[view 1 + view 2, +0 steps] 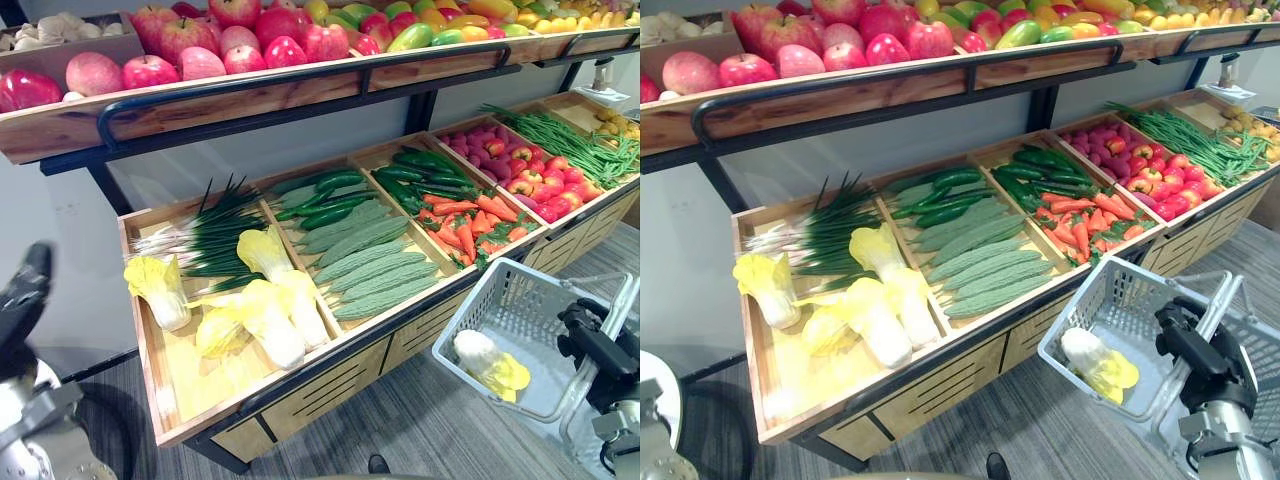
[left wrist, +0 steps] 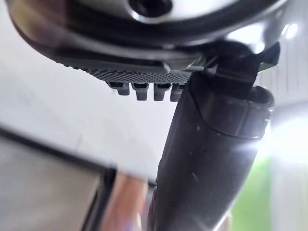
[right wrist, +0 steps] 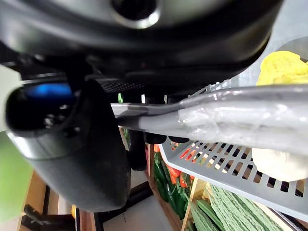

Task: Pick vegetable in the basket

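Cabbage [image 1: 490, 365]: a pale head with yellow leaves, lying inside the basket against its near wall
Basket [image 1: 470, 305]: grey plastic mesh, tilted, hanging in front of the counter's edge
Handle [image 3: 231, 115]: grey bar over the basket, running across the right hand's palm
Right hand [image 1: 1200, 360]: just right of the basket, fingers and thumb curled round the handle, carrying the basket
Left hand [image 1: 25, 295]: far left of the basket and well apart from it, fingers relaxed, holding nothing
Counter [image 1: 330, 365]: wooden, slanted, divided into trays, beyond and left of the basket
Loose cabbages [image 1: 260, 310]: in the tray farthest left of the basket, sharing it with spring onions [image 1: 215, 235]
Bitter gourds [image 1: 370, 265]: in the next tray toward the basket, with cucumbers [image 1: 330, 195] behind them
Carrots [image 1: 465, 220]: in the tray straight beyond the basket, with dark green cucumbers behind them
Green beans [image 1: 560, 140]: beyond the basket and to its right
Apples [image 1: 200, 50]: on the upper shelf, high above the basket and to its left
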Tool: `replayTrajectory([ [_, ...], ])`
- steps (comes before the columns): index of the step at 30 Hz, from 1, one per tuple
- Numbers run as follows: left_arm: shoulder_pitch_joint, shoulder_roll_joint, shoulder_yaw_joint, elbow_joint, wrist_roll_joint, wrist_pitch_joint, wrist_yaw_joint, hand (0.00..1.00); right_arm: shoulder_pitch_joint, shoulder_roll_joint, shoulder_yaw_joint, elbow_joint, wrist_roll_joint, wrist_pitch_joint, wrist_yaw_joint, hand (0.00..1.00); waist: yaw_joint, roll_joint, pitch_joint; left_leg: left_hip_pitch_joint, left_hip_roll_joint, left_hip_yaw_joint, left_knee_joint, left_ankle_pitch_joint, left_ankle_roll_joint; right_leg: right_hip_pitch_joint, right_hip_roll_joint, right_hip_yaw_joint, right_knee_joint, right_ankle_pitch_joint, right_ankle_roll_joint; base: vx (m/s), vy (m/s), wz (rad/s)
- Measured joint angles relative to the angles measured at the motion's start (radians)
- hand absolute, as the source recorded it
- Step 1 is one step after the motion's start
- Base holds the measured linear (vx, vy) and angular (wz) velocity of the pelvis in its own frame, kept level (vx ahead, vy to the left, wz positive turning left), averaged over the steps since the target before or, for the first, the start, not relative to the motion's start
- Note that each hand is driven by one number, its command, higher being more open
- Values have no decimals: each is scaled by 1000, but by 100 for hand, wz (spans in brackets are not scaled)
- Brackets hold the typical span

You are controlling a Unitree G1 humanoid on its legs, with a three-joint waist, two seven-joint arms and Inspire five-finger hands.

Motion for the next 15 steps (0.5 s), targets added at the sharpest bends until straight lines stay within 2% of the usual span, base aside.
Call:
replayTrajectory([
  [2, 12, -43, 33, 61, 8, -31, 79, 100, 26, 36, 1, 2, 1, -14, -18, 0, 6, -6, 4, 4, 2, -14, 3, -2, 2, 12, -1, -15, -1, -6, 1, 22, 16, 23],
  [4, 41, -101, 73, 149, 21, -71, 182, 100, 64, 81, 1, 2, 2, -20, -34, 0, 20, -22, 12, 5, 6, -30, 13, -9, 5, 26, -4, -33, -2, -16, -2, 17, 43, 21],
  [7, 68, -150, 106, 299, 30, -102, 270, 100, 85, 122, 7, 8, 37, -27, -35, 0, 27, -28, 13, 7, 7, -47, 25, -22, 9, 41, -11, -50, -2, -28, 0, 12, 56, 17],
  [10, 75, -156, 106, 427, 26, -111, 309, 100, 93, 127, 25, 53, 43, -44, -32, 0, 36, -34, 10, 9, 9, -54, 33, -30, 9, 49, -12, -60, 1, -36, 2, 16, 46, 10],
  [15, 73, -156, 101, 612, 21, -111, 315, 100, 86, 127, 25, 169, 81, -55, -32, 0, 40, -40, 6, 18, 13, -55, 35, -37, 10, 58, -10, -66, 2, -46, 2, 24, 28, 1],
])
